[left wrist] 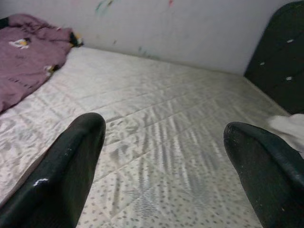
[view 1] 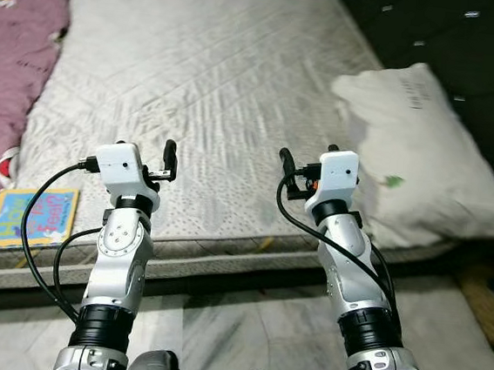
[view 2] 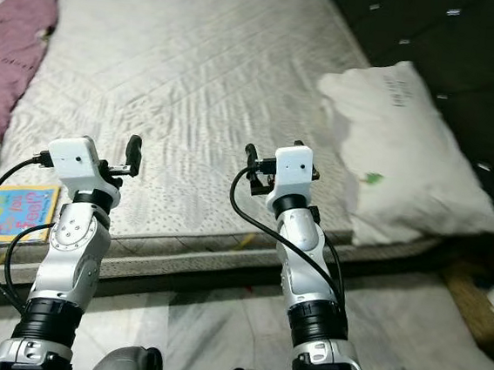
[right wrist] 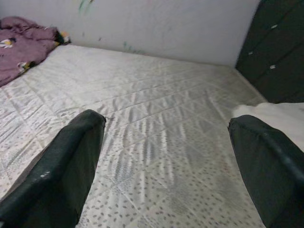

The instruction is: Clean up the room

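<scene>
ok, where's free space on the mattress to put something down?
The widest bare patch is the mattress middle, between the purple blanket on the left and the white pillow on the right. The near-left corner is crowded: a colourful book lies beside the blanket. Both grippers, left and right, are open and hold nothing.

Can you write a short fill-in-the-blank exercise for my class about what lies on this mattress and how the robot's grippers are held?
1. The white pillow lies on the robot's ____ side of the mattress.
2. The crumpled blanket along the opposite edge is ____ in colour.
3. The colourful book lies near the mattress's ____ corner on the robot's left.
4. The left gripper and right gripper both have their fingers ____.

Missing words: right; purple; front; open
</scene>
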`<state>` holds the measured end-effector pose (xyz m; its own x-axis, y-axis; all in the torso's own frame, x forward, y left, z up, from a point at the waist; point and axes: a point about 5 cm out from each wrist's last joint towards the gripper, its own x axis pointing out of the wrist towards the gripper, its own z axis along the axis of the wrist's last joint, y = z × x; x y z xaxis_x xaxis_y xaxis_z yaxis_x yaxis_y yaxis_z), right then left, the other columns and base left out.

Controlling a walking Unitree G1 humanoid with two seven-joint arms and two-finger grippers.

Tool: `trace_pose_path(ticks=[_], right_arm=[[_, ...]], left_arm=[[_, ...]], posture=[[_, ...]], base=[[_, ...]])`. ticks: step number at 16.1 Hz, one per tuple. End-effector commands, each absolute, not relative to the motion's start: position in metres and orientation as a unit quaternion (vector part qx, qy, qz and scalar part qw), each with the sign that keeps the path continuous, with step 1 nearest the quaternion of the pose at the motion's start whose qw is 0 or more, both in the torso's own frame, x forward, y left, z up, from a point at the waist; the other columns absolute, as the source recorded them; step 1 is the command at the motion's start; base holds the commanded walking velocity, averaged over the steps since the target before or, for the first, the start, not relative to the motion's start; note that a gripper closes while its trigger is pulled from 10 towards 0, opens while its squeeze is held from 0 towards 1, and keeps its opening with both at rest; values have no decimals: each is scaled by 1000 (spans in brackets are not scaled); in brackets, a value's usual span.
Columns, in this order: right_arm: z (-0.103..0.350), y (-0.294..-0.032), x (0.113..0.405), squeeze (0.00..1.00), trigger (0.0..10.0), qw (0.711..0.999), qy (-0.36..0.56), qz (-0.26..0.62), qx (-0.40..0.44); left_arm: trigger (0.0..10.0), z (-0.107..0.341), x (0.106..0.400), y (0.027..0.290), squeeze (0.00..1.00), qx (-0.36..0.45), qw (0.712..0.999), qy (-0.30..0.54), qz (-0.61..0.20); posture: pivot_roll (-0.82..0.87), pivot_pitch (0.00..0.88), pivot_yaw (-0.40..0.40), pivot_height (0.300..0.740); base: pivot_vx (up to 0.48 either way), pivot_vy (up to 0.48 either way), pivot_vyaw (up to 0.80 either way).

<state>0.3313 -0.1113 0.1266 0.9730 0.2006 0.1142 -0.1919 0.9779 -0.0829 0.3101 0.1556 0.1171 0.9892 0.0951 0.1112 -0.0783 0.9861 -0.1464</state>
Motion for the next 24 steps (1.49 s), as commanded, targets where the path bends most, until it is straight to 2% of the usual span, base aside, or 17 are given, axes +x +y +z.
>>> trace_pose_path(ticks=[1, 6, 13, 16, 19, 24], right_arm=[[124, -114, 331, 0, 10000, 993, -57, 95, -38], [122, -116, 332, 0, 10000, 994, -53, 91, -38], [119, -118, 333, 0, 10000, 994, -50, 88, -41], [120, -117, 333, 0, 10000, 993, -53, 90, -51], [119, -117, 333, 0, 10000, 993, -52, 90, -51], [118, -117, 334, 0, 10000, 994, -46, 94, -41]], left_arm=[[10000, 120, 310, 154, 0, -71, 995, -64, 37], [10000, 118, 311, 153, 0, -68, 995, -56, 37], [10000, 117, 312, 154, 0, -71, 995, -50, 46], [10000, 117, 313, 152, 0, -75, 995, -51, 41], [10000, 118, 313, 151, 0, -76, 995, -50, 41], [10000, 117, 313, 152, 0, -75, 995, -48, 44]], posture=[[22, 96, -46, 740], [22, 98, -43, 740], [24, 98, -40, 740], [23, 97, -40, 740], [22, 96, -41, 740], [26, 90, -43, 740]], base=[[364, 0, 0], [332, 0, 0], [0, 0, 0], [0, 480, 0], [0, 480, 677], [0, 480, 0]])
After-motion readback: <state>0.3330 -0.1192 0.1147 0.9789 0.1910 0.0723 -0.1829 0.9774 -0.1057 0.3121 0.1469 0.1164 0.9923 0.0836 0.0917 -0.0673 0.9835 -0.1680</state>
